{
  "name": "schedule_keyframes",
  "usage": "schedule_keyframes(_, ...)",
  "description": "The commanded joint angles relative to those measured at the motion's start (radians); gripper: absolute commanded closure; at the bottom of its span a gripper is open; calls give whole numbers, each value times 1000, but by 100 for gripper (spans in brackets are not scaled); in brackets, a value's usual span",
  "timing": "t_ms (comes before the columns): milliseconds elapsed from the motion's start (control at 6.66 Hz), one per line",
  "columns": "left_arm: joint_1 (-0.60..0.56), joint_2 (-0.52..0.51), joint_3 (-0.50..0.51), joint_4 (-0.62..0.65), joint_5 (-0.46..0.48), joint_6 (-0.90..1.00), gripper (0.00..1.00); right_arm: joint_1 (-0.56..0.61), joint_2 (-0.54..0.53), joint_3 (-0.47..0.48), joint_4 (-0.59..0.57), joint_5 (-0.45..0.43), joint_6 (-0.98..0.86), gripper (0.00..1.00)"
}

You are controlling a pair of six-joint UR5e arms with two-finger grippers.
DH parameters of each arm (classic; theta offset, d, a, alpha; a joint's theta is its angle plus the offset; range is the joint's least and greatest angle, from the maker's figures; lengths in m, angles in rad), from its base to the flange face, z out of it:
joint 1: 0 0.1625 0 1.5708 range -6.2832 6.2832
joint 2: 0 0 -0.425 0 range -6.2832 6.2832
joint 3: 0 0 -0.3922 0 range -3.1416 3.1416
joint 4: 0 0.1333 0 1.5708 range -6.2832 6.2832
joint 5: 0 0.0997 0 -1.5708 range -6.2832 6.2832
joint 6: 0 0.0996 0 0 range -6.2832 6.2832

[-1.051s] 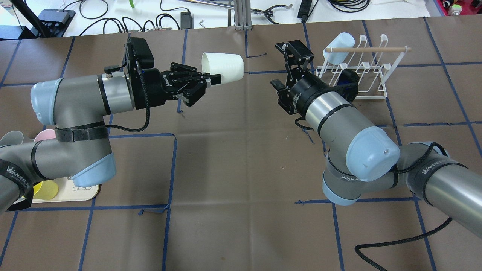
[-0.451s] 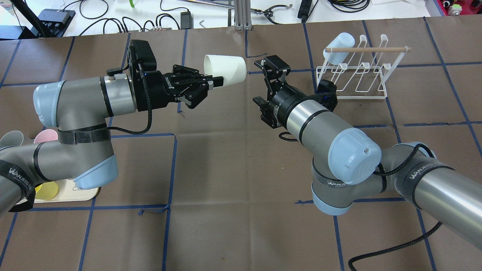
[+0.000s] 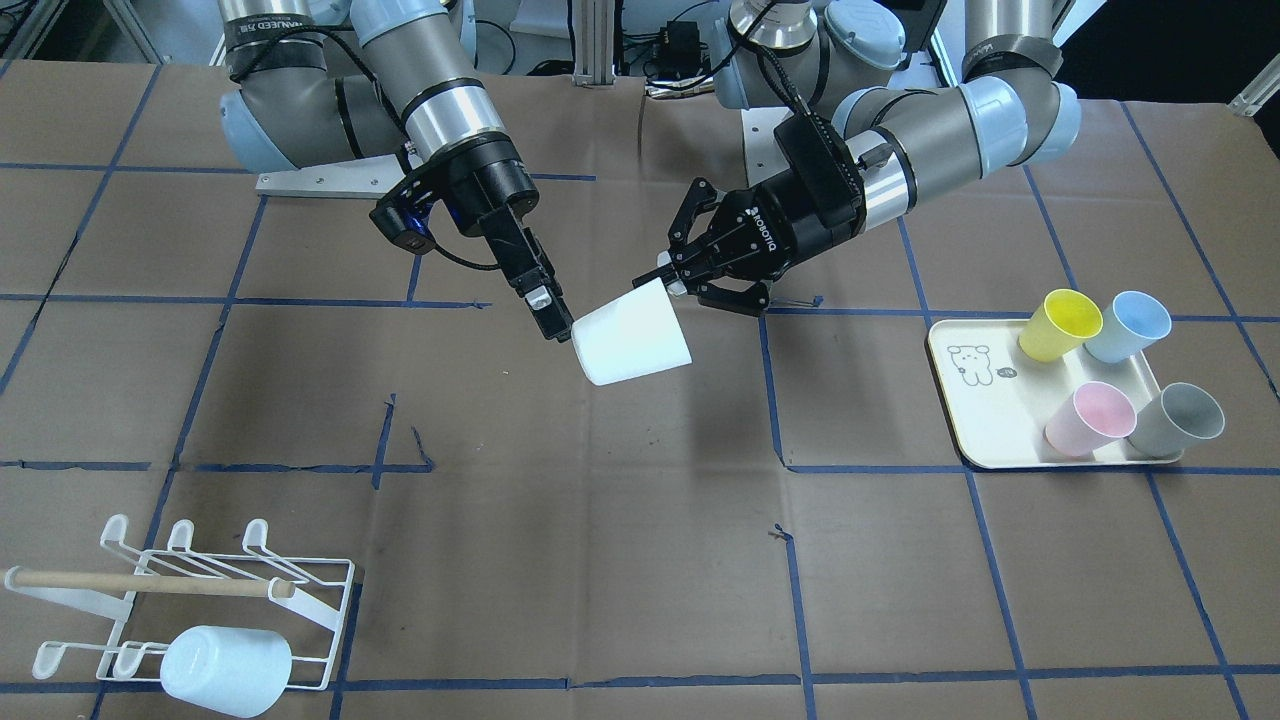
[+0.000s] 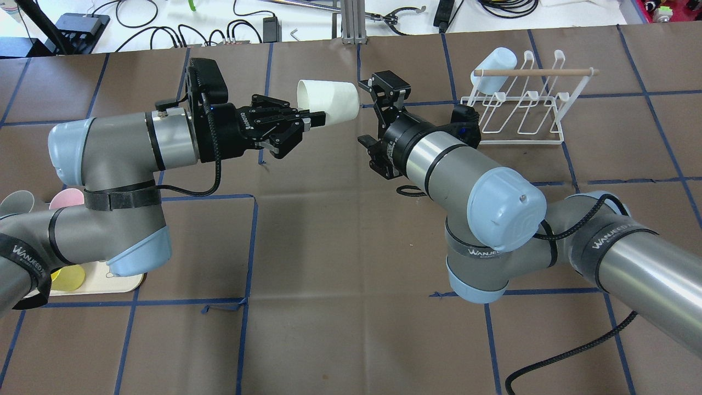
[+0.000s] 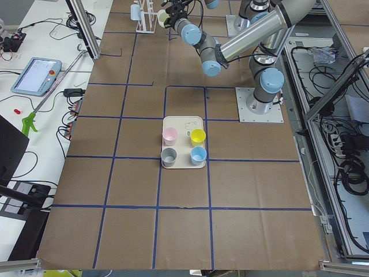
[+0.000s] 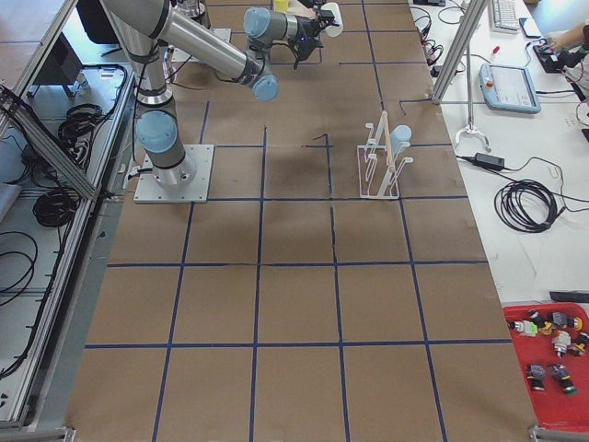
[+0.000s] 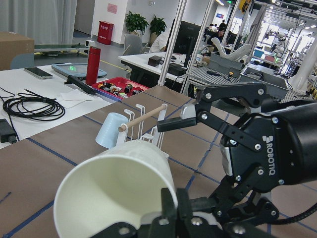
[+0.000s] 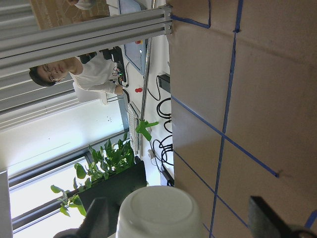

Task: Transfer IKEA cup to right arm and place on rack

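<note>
Brown paper table, blue tape grid. Front view: left gripper pinching rim of white cup, cup sideways in air over table middle; right gripper at its base. Well apart: rack, pale blue cup on it. Right wrist view: right gripper's fingers spread wide either side of cup base.
</note>
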Motion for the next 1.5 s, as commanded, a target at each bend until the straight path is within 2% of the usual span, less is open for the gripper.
schedule_keyframes(0,0,0,0,0,2,0,100,16,2,-35,32,0,30,0)
schedule_keyframes(751,0,1,0,2,0,-8,100,18,77,-119,40,9,31,0)
schedule_keyframes(1352,0,3,0,2,2,-8,100,38,88,-136,43,4,31,1)
